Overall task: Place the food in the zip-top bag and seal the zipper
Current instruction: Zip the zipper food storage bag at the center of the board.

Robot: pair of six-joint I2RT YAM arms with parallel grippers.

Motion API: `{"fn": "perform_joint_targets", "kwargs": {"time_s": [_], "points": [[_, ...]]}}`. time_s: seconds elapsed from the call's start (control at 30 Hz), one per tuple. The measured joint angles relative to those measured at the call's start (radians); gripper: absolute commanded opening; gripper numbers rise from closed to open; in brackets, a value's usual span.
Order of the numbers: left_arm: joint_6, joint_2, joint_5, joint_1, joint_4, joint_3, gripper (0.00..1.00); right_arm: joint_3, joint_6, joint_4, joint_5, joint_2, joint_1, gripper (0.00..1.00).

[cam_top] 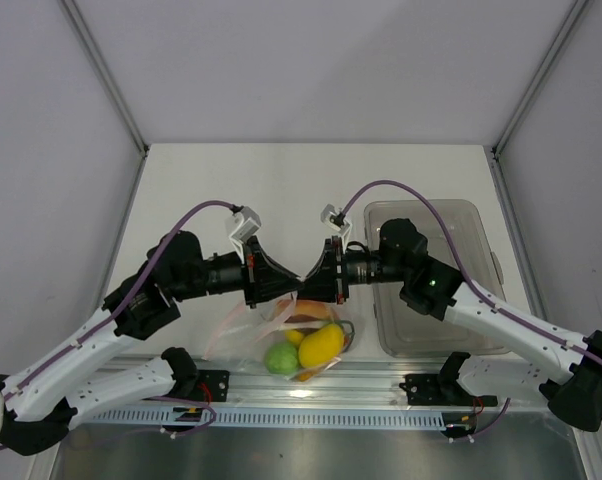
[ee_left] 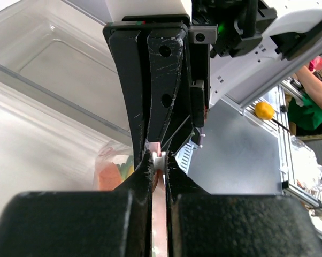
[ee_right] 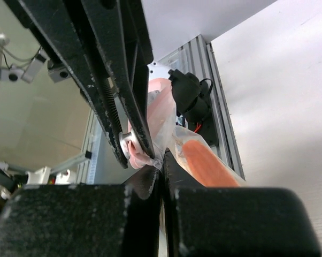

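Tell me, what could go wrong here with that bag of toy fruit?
The left end effector and right end effector pinch the zipper almost touching, so any misjudged move could knock them together. The thin strip could also slip out, letting the bag with its yellow fruit drop or gape open.

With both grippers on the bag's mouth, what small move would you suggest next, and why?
Probably open the left gripper and shift it along the zipper while the right gripper holds: both are shut on it side by side, and the food already sits in the zip-top bag.
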Motion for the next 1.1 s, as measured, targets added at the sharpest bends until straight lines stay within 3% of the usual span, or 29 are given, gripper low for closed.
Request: {"fn": "perform_joint_targets", "kwargs": {"time_s": [0.1, 0.17, 0.27, 0.3, 0.37, 0.4, 0.53, 0.73, 1.03, 1.1], "points": [[-0.002, 0.0, -0.02, 0.001, -0.005, 0.0, 0.02, -0.022, 0.047, 0.027, 0.039, -0.004, 0.002, 0.0], [-0.005, 0.0, -0.034, 0.001, -0.013, 0.0, 0.08, -0.043, 0.074, 0.055, 0.056, -0.009, 0.003, 0.0], [-0.01, -0.001, -0.053, 0.001, -0.029, 0.0, 0.24, -0.062, 0.098, 0.073, 0.09, -0.018, 0.018, 0.0], [-0.014, -0.002, -0.055, 0.001, -0.039, 0.001, 0.36, -0.062, 0.098, 0.072, 0.107, -0.019, 0.027, 0.0], [-0.018, -0.006, -0.057, 0.001, -0.058, 0.002, 0.45, -0.062, 0.095, 0.072, 0.129, -0.019, 0.042, 0.0], [-0.019, -0.008, -0.059, 0.001, -0.066, 0.004, 0.56, -0.061, 0.095, 0.071, 0.134, -0.019, 0.047, 0.0], [-0.006, -0.008, -0.072, 0.0, -0.089, 0.008, 0.68, -0.06, 0.094, 0.071, 0.154, -0.019, 0.069, 0.0], [0.014, -0.019, -0.1, 0.001, -0.109, 0.006, 0.69, -0.058, 0.095, 0.063, 0.17, -0.023, 0.075, 0.0], [0.028, -0.053, -0.14, -0.001, -0.178, -0.019, 0.53, -0.025, 0.118, 0.008, 0.203, -0.031, 0.07, 0.0], [0.027, -0.06, -0.151, -0.001, -0.191, -0.021, 0.42, -0.02, 0.124, 0.003, 0.203, -0.032, 0.069, 0.0]]}}
